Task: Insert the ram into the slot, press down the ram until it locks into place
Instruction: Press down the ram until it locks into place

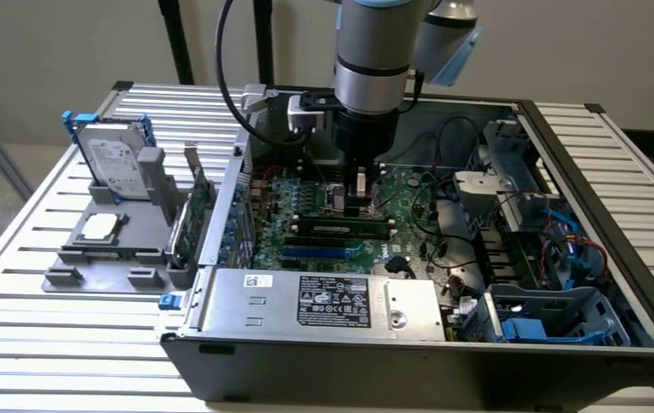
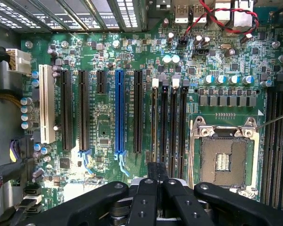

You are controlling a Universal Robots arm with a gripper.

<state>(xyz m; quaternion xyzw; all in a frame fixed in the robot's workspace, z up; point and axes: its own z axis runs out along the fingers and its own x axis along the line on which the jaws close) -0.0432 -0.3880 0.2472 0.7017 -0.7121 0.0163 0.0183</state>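
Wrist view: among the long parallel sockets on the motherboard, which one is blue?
The blue socket is the one between black sockets on either side; a white socket stands further off, and every other long socket is black.

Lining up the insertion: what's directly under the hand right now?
Four parallel long black plastic memory sockets on the wide green motherboard run beneath the hand. Their near ends are covered by the hand, so whether anything sits there cannot be seen.
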